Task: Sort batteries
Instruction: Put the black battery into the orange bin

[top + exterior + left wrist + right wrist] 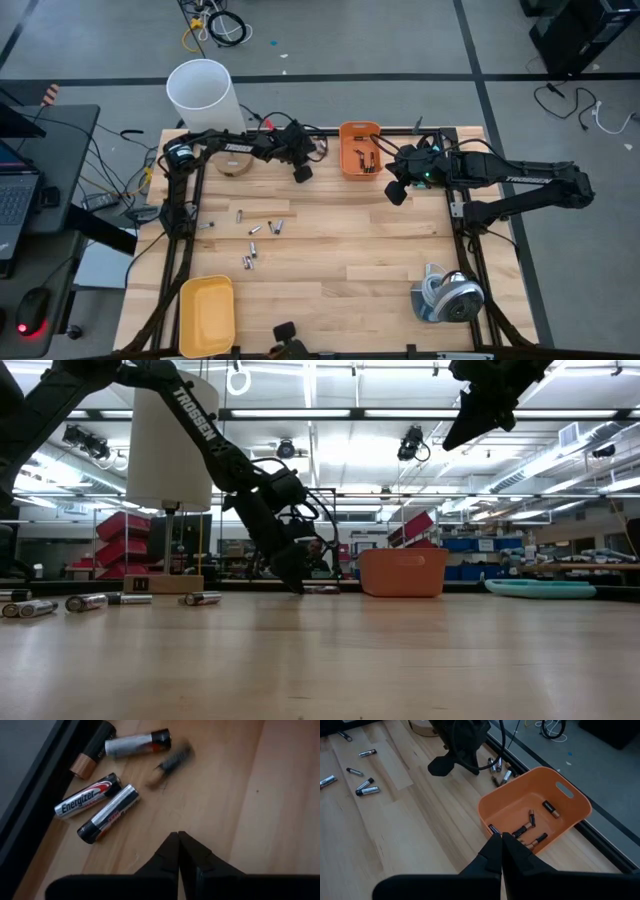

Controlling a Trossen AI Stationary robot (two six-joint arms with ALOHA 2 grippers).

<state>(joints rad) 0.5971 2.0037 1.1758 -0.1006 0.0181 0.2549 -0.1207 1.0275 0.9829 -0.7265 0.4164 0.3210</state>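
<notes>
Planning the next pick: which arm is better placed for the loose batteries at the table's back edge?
Left, probably. Left gripper, shut and empty, hovers right by that battery cluster. Right gripper, also shut, sits raised beside the orange bin, farther away.

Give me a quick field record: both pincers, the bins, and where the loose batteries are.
left pincer: shut, empty, low over the table's far edge near a battery cluster
right pincer: shut, empty, raised beside the orange bin
orange bin: holds several batteries
yellow tray: near left corner, looks empty
loose batteries: scattered left of centre
</notes>
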